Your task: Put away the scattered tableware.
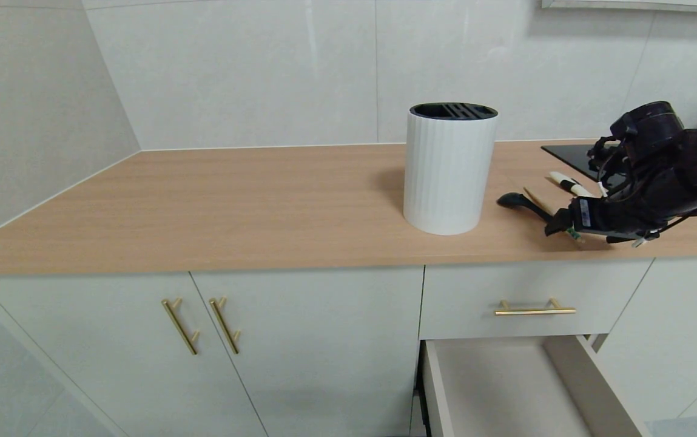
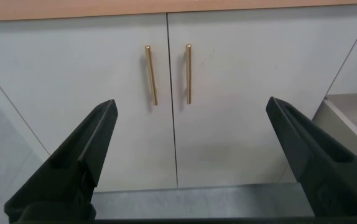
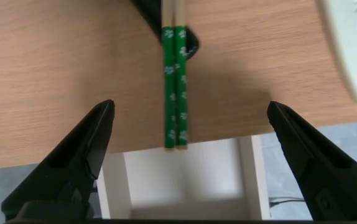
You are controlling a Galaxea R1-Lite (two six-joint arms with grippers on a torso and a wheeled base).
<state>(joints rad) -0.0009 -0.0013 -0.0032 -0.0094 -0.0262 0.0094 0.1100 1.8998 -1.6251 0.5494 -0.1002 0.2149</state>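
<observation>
A pair of wooden chopsticks [image 3: 175, 93] with green patterned ends lies on the wooden counter [image 1: 263, 200], its green tips at the front edge. They rest across a black spoon [image 3: 190, 38]. In the head view the black spoon [image 1: 515, 200] and chopsticks [image 1: 535, 199] lie right of a white ribbed utensil holder [image 1: 450, 170] with a black slotted top. My right gripper [image 3: 185, 165] [image 1: 566, 227] hovers open just above the chopsticks' green ends, one finger on either side, touching nothing. My left gripper [image 2: 191, 162] is open and empty, low in front of the cabinet doors [image 2: 166, 93].
A white-handled utensil [image 1: 569, 184] [image 3: 352, 43] lies beside the chopsticks, near a flat black tray [image 1: 569, 155] at the back right. Below the counter is a shut drawer with a gold handle [image 1: 534, 309]; under it a lower drawer [image 1: 506, 388] stands pulled out.
</observation>
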